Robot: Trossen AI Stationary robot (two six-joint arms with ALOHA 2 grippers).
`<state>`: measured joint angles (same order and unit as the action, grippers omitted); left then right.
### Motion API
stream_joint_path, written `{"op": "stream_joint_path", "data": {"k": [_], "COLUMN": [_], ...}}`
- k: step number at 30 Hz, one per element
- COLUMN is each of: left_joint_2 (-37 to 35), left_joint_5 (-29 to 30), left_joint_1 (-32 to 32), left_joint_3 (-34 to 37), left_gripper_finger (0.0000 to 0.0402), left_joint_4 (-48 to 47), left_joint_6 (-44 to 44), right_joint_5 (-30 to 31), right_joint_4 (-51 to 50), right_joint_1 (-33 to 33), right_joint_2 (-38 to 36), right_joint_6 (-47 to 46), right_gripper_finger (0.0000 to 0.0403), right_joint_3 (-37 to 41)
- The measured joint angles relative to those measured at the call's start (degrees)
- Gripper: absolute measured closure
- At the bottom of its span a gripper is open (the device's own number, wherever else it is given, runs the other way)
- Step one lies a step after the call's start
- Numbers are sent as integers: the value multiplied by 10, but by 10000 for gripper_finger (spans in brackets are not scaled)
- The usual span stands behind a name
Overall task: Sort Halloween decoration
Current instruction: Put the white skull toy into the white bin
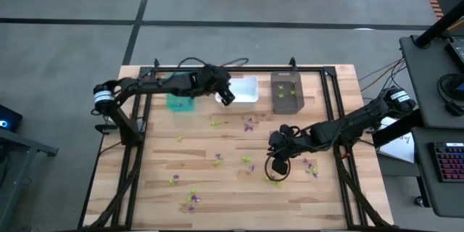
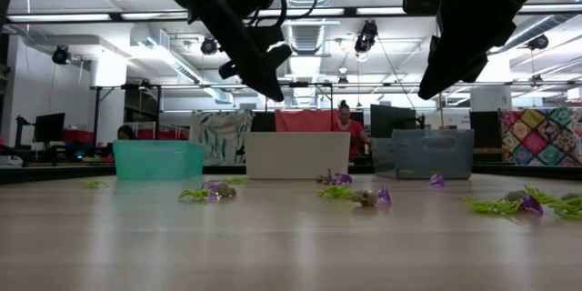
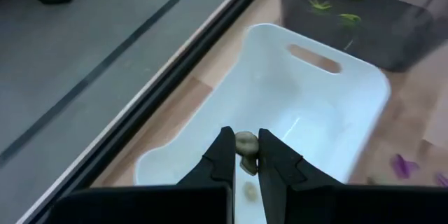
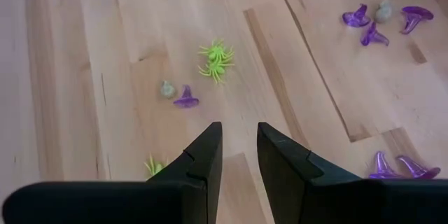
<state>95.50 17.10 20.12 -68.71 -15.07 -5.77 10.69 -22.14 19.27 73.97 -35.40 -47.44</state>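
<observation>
My left gripper [image 1: 226, 98] hangs over the white bin [image 1: 245, 89] at the table's far edge, shut on a small pale greyish trinket [image 3: 245, 143]. The teal bin [image 1: 179, 102] stands to the left of the white bin, partly under the left arm. The dark bin [image 1: 286, 91] on the right holds lime-green trinkets [image 3: 350, 17]. My right gripper [image 4: 239, 140] hovers open above the table's right middle, with nothing between its fingers. Below it lie green spiders [image 4: 215, 59], a purple hat [image 4: 186, 99] and a greyish piece [image 4: 167, 89]. My left gripper pinches the greyish trinket [image 3: 246, 140] between its two fingers, right at their free ends. The fingers slant down toward the table's right side. The trinket is lifted clear, above the inside of the white bin [image 3: 294, 112].
More purple, green and greyish trinkets lie scattered over the wooden table [image 1: 217, 181], among them a group at the near left [image 1: 192, 199] and purple ones near the middle [image 1: 250, 123]. A black frame rail [image 1: 239, 68] runs along the far edge behind the bins.
</observation>
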Motion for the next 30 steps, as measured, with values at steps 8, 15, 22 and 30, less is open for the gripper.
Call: {"op": "stream_joint_path", "data": {"k": [8, 15, 22, 30], "left_joint_2": [6, 46, 71, 71], "left_joint_5": [-15, -24, -24, -23], "left_joint_1": [16, 1, 1, 1], "left_joint_3": [3, 4, -3, -8], "left_gripper_finger": [395, 395, 389, 323], "left_joint_4": [11, 10, 9, 7], "left_joint_6": [-7, -14, -27, -26], "right_joint_5": [25, 29, 29, 43], "right_joint_4": [1, 2, 1, 2], "right_joint_1": [0, 0, 0, 0], "right_joint_2": [0, 0, 0, 0], "right_joint_6": [16, 16, 16, 15], "right_gripper_finger": [321, 321, 321, 321], "right_joint_3": [0, 0, 0, 0]}}
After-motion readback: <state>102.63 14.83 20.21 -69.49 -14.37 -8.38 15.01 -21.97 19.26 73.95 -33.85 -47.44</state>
